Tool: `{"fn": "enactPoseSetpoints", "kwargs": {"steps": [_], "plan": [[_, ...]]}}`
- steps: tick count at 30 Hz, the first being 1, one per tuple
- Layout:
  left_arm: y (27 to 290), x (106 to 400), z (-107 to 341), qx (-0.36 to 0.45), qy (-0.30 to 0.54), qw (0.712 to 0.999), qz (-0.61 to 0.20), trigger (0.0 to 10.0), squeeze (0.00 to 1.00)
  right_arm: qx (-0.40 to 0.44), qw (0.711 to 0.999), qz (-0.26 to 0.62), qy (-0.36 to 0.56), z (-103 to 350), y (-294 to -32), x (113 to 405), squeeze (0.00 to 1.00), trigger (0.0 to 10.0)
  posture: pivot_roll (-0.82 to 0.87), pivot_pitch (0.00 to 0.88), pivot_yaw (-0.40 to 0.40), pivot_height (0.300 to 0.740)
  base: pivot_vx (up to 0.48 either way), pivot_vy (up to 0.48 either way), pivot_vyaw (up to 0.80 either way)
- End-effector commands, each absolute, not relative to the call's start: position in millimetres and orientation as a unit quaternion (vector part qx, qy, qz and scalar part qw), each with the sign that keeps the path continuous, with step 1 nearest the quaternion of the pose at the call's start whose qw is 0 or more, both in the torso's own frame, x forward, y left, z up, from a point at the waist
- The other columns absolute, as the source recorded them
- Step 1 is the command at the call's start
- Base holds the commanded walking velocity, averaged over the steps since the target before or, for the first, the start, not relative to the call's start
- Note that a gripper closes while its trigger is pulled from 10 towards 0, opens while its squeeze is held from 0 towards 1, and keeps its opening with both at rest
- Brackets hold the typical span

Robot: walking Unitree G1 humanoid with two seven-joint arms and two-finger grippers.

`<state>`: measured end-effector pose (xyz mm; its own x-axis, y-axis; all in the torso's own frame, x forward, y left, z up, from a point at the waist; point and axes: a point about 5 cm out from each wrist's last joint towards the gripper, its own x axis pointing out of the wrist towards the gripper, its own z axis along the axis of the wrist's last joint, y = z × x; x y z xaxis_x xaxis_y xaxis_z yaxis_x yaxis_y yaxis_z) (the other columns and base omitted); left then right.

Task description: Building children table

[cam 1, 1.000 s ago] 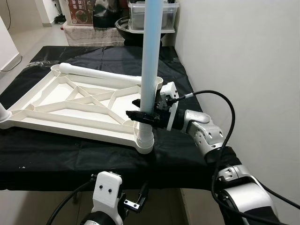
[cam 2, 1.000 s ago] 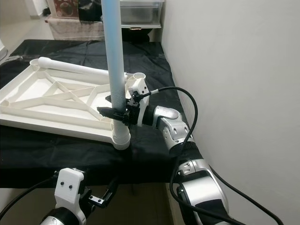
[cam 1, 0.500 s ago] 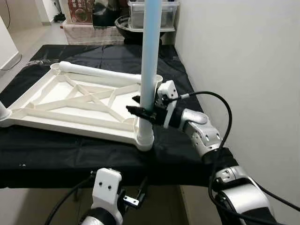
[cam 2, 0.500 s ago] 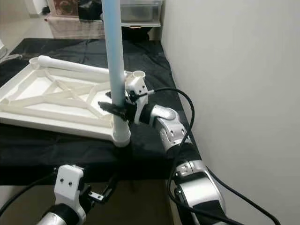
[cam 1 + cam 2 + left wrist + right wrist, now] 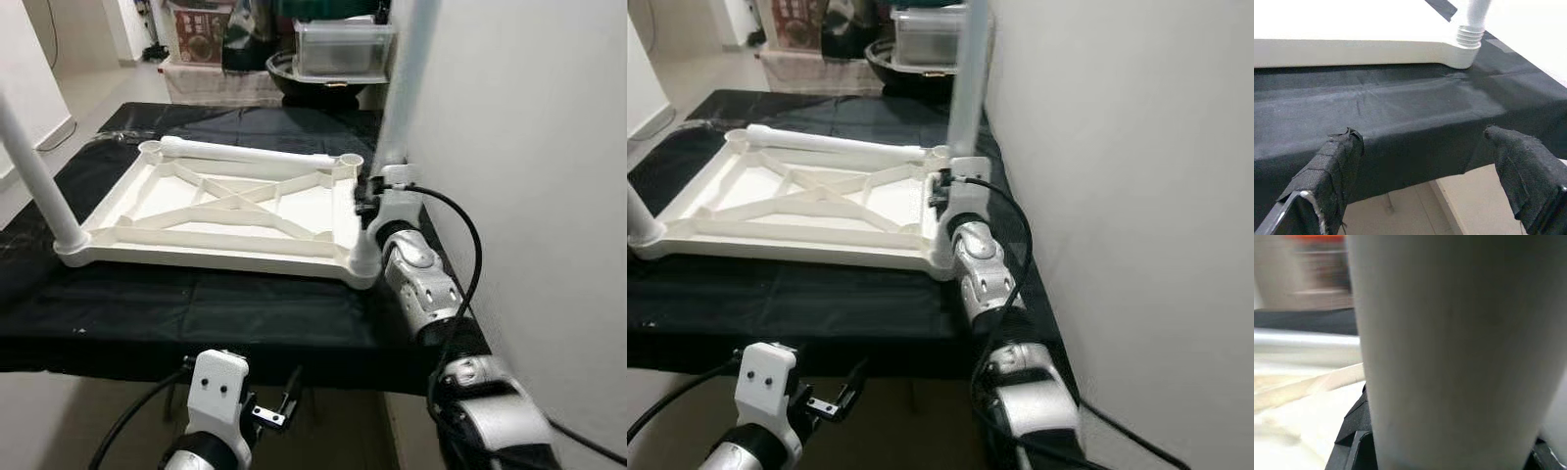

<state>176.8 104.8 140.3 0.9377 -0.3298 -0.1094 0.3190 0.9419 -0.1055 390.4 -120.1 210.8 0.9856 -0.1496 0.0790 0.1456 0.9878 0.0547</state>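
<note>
The white tabletop (image 5: 211,257) lies upside down on the black-covered bench (image 5: 196,313). One white leg (image 5: 34,171) stands upright in its near left corner. A second leg (image 5: 250,153) lies along the far edge. At the near right corner a third leg (image 5: 404,88) rises, leaning slightly, and my right gripper (image 5: 370,196) is shut on it just above the socket; the right wrist view has this leg (image 5: 1449,347) pressed close between the fingers. My left gripper (image 5: 1422,137) hangs open just in front of and above the bench's front edge, holding nothing, facing a threaded leg base (image 5: 1469,36).
A white wall (image 5: 529,147) runs close along the right side of the bench. A clear plastic box (image 5: 343,49) and a dark bowl (image 5: 294,78) stand behind the bench. Floor opens to the left.
The camera has shifted, bringing the near left leg into view. My right gripper stays shut on the corner leg, with that arm now drawn in close by the wall.
</note>
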Motion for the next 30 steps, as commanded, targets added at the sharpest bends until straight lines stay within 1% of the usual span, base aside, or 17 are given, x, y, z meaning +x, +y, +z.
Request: {"fn": "enactPoseSetpoints", "kwargs": {"steps": [1,4,6,7,8,10,11,14,15,17,18,21,24,25,27,29,30], "plan": [[105,177,136,-0.039,0.070,0.983,-0.165,10.0,0.00,0.032,0.984,-0.173,0.040,175,-141,383,0.00,0.0,0.12,0.100,-0.060,0.740,0.000,0.000,0.00],[104,178,137,-0.037,0.068,0.983,-0.166,10.0,0.00,0.057,0.970,-0.231,0.053,173,-131,378,0.00,0.0,0.13,0.095,-0.064,0.740,0.000,0.000,0.00],[104,179,137,-0.035,0.066,0.983,-0.166,10.0,0.00,0.076,0.968,-0.230,0.064,172,-116,376,0.00,0.0,0.13,0.090,-0.059,0.740,0.000,0.000,0.00],[104,179,137,-0.035,0.066,0.983,-0.166,10.0,0.00,0.076,0.968,-0.230,0.064,172,-116,376,0.00,0.0,0.13,0.090,-0.059,0.740,0.000,0.000,0.00],[104,179,137,-0.034,0.067,0.983,-0.167,10.0,0.00,0.071,0.974,-0.209,0.058,176,-108,377,0.00,10.0,0.13,0.090,-0.060,0.740,0.000,0.000,0.00],[104,179,137,-0.033,0.067,0.983,-0.167,10.0,0.00,0.067,0.977,-0.194,0.052,178,-103,378,0.00,10.0,0.13,0.090,-0.060,0.740,0.000,0.000,0.00],[105,179,136,-0.033,0.067,0.983,-0.168,10.0,0.00,0.062,0.984,-0.166,0.018,186,-100,378,1.00,10.0,0.12,0.086,-0.057,0.740,0.000,0.000,0.00],[105,179,136,-0.033,0.068,0.983,-0.169,10.0,0.00,0.061,0.989,-0.136,-0.010,192,-99,379,1.00,10.0,0.12,0.086,-0.057,0.740,0.000,0.000,0.00],[104,179,136,-0.033,0.068,0.983,-0.170,10.0,0.00,0.063,0.990,-0.124,-0.025,195,-103,379,0.09,10.0,0.12,0.081,-0.057,0.740,0.000,0.000,0.00],[104,179,136,-0.033,0.068,0.983,-0.170,10.0,0.00,0.063,0.990,-0.124,-0.025,195,-103,379,0.09,10.0,0.12,0.081,-0.057,0.740,0.000,0.000,0.00],[104,179,136,-0.033,0.068,0.983,-0.170,10.0,0.00,0.067,0.991,-0.110,-0.038,198,-107,380,0.00,10.0,0.12,0.081,-0.058,0.740,0.000,0.000,0.00],[103,180,135,-0.033,0.068,0.982,-0.172,10.0,0.00,0.090,0.992,-0.050,-0.070,205,-122,384,0.00,10.0,0.12,0.081,-0.054,0.740,0.000,0.000,0.00],[103,180,135,-0.033,0.068,0.982,-0.172,10.0,0.00,0.094,0.992,-0.040,-0.073,206,-123,385,0.00,10.0,0.12,0.081,-0.054,0.740,0.000,0.000,0.00],[103,180,135,-0.033,0.067,0.982,-0.172,10.0,0.00,0.089,0.993,-0.004,-0.076,206,-128,387,0.00,10.0,0.12,0.082,-0.056,0.740,0.000,0.000,0.00],[103,182,135,-0.033,0.066,0.982,-0.172,10.0,0.00,0.066,0.985,0.135,-0.089,212,-137,390,0.00,10.0,0.12,0.084,-0.055,0.740,0.000,0.000,0.00],[103,182,135,-0.033,0.066,0.982,-0.172,10.0,0.00,0.066,0.985,0.135,-0.089,212,-137,390,0.00,10.0,0.12,0.084,-0.055,0.740,0.000,0.000,0.00],[103,182,135,-0.033,0.066,0.982,-0.172,10.0,0.00,0.057,0.977,0.184,-0.092,214,-140,390,0.00,10.0,0.12,0.084,-0.055,0.740,0.000,0.000,0.00]]}}
